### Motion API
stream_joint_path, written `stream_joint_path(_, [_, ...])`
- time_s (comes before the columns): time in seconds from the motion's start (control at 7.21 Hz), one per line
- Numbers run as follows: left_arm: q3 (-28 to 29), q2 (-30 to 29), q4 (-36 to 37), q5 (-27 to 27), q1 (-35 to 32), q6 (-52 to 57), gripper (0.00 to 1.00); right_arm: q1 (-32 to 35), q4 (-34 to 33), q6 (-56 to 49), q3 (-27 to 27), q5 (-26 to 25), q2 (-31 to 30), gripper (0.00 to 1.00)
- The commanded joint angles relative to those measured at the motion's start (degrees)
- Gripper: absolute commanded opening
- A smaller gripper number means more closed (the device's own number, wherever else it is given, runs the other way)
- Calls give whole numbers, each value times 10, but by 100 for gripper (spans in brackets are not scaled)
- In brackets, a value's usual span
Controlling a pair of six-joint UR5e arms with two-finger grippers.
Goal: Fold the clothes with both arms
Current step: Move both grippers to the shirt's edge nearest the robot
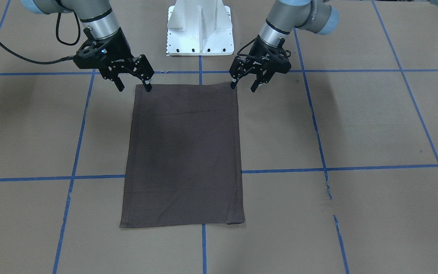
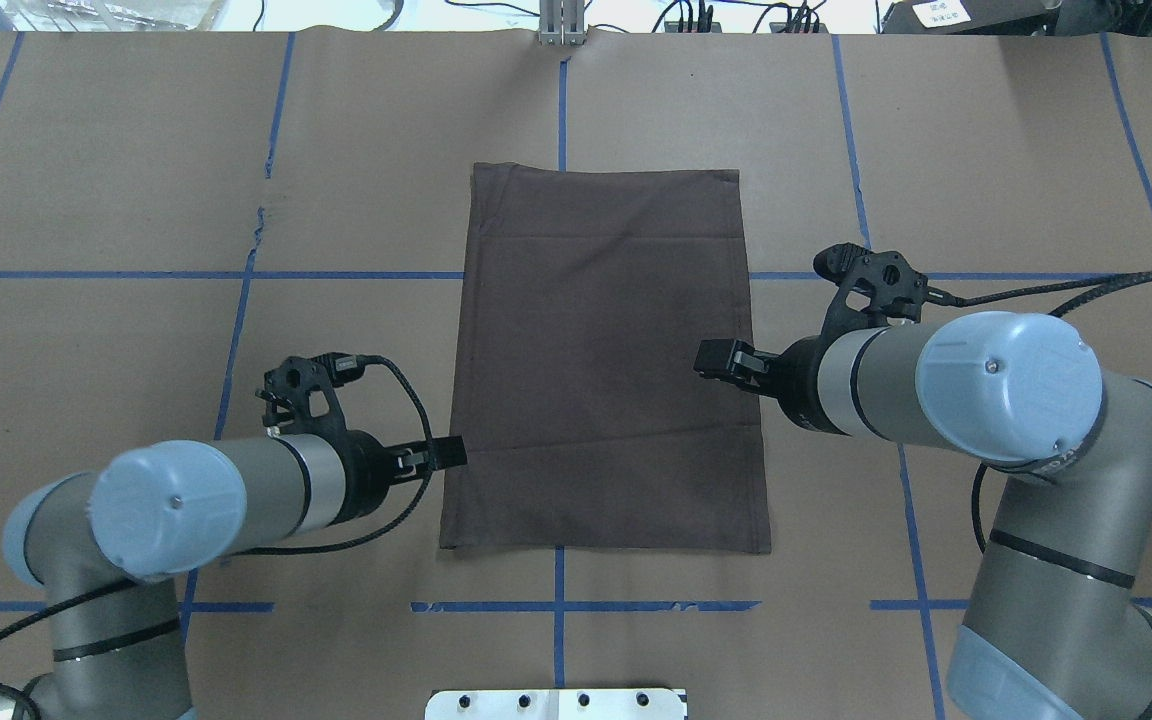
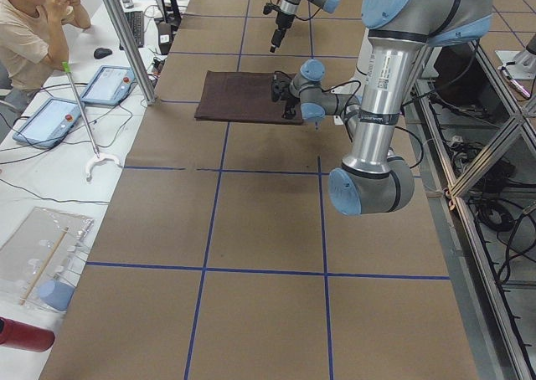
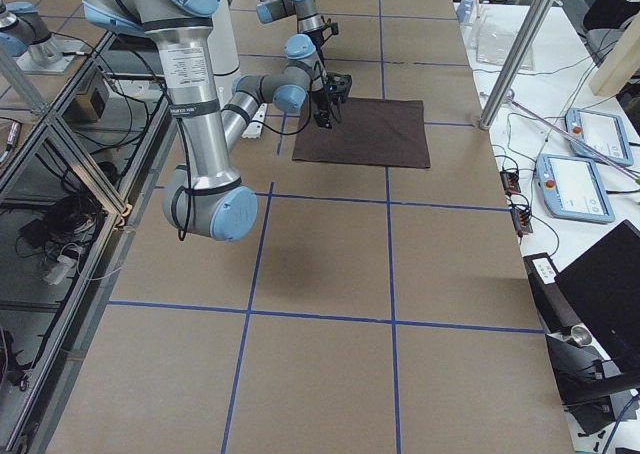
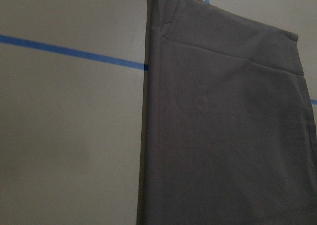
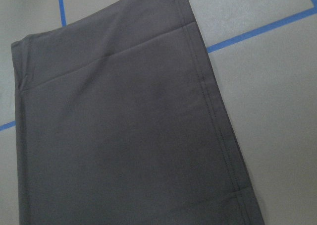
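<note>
The dark brown-grey T-shirt (image 1: 184, 152) lies flat on the table, folded into a tall rectangle; collar and logo are hidden. It also shows in the overhead view (image 2: 601, 360) and fills part of both wrist views (image 5: 223, 136) (image 6: 124, 136). My left gripper (image 1: 243, 87) is open just above the shirt's corner nearest the robot on my left side. One finger is over the cloth and one is off it. My right gripper (image 1: 134, 88) is open the same way at the other near corner. Neither holds fabric. No fingers show in the wrist views.
The white pedestal base (image 1: 200, 28) stands just behind the shirt's near edge. Blue tape lines (image 1: 280, 170) grid the brown table. An operator (image 3: 33, 37) sits beyond the far table edge, with tablets (image 3: 109, 85) and a pole (image 3: 126, 37) beside him.
</note>
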Motion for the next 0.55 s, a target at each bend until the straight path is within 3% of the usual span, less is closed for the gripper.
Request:
stream_joint_path(0.0, [43,-36,43,14,34,-19,65,-10,0,9,6,-11,-5,100])
stream_joint_path(0.42, [52,-39,43,12,46,-18,63,-10,0,9,6,-11,-6,100])
